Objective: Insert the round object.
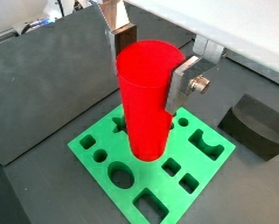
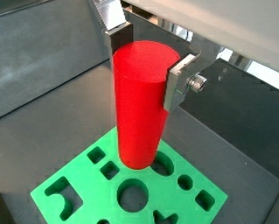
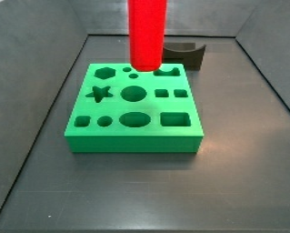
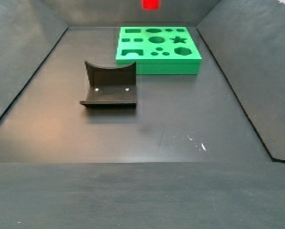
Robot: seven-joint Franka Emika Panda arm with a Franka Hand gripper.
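The round object [image 1: 145,96] is a long bright red cylinder, held upright between my gripper's [image 1: 151,59] two silver fingers, which are shut on its upper part. Both wrist views show this grip; the gripper [image 2: 148,59] sits above the green block [image 2: 89,179]. The cylinder [image 3: 145,32] hangs over the middle of the green block [image 3: 135,138], clear of its top. In a side view only its lower end [image 4: 148,4] shows, above the block [image 4: 163,68]. The block's top has several shaped holes, some of them round. The gripper itself is out of both side views.
The dark fixture [image 4: 109,87] with a curved notch stands on the floor apart from the block; it also shows behind the block in a side view [image 3: 184,53] and in a wrist view [image 1: 258,122]. Sloping dark walls [image 3: 38,136] enclose the floor.
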